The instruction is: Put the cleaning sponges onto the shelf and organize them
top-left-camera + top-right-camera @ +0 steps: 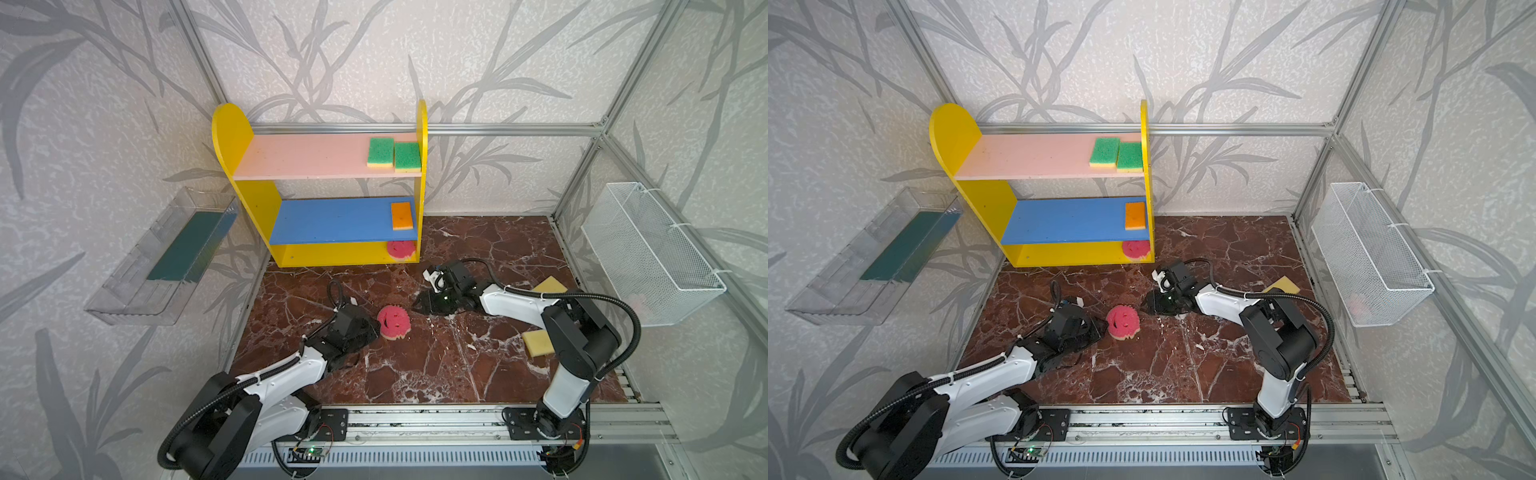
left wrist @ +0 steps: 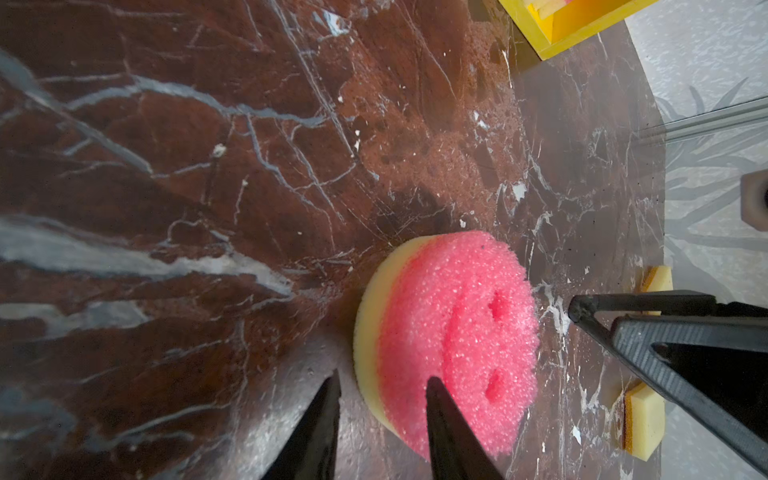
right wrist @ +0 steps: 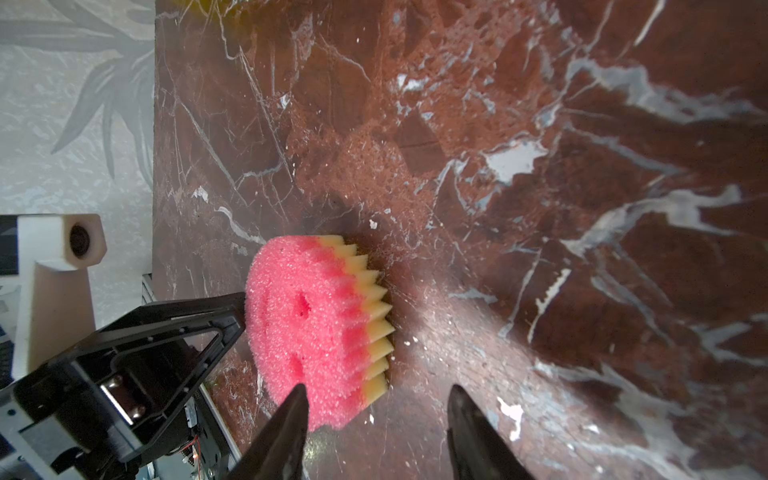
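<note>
The left gripper (image 2: 384, 378), jaws partly apart, straddles the rim of a round pink sponge (image 2: 457, 332) on the marble floor (image 2: 208, 166); we cannot tell whether it pinches yet. The right gripper (image 3: 378, 387) hovers beside, jaws apart and empty. We judge a firm rim pinch best, then a carry to the shelf (image 1: 232, 137) base beside the second pink sponge (image 1: 401, 250).
</note>
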Robot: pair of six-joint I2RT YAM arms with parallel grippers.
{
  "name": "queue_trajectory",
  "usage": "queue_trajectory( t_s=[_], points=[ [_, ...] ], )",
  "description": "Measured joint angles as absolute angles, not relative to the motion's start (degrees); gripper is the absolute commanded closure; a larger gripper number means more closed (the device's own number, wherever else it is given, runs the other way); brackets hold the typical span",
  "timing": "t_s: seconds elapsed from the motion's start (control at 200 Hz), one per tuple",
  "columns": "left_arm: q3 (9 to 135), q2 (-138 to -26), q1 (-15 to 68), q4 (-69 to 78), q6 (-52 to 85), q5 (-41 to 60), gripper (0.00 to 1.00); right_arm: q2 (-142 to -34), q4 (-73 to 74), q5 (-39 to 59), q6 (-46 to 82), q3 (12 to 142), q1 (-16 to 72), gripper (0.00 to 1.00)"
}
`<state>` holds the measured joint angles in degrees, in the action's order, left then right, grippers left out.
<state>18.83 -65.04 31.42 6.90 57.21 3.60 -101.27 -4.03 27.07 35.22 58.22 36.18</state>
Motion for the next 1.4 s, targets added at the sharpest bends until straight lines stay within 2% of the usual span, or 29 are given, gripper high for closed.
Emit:
queue_trajectory(
  t_s=[0.19,0.525,0.58,0.665,0.98,1.399],
  points=[
    [19.5,-66.5,31.4,8.7,57.5,4.1,0.65,-100.7,-3.4,27.3,34.9,57.6,35.7,0.47],
    [20.2,-69.1,31.4,11.0,57.7,4.7,0.74,-100.7,-3.0,27.5,34.9,56.7,35.5,0.47],
    [20.2,-69.3,31.4,11.2,57.7,4.8,0.81,-100.7,-3.0,27.5,34.9,56.7,35.5,0.47],
    [20.2,-69.3,31.4,11.4,58.0,4.9,1.00,-100.7,-3.0,27.5,34.9,56.6,35.5,0.47],
    [20.2,-68.4,31.4,11.4,58.3,4.8,1.00,-99.9,-2.9,27.5,34.9,55.8,35.5,0.47],
    [22.0,-59.4,29.5,7.8,60.3,0.8,1.00,-91.7,-3.0,28.0,34.8,52.3,31.8,0.47]
  ],
)
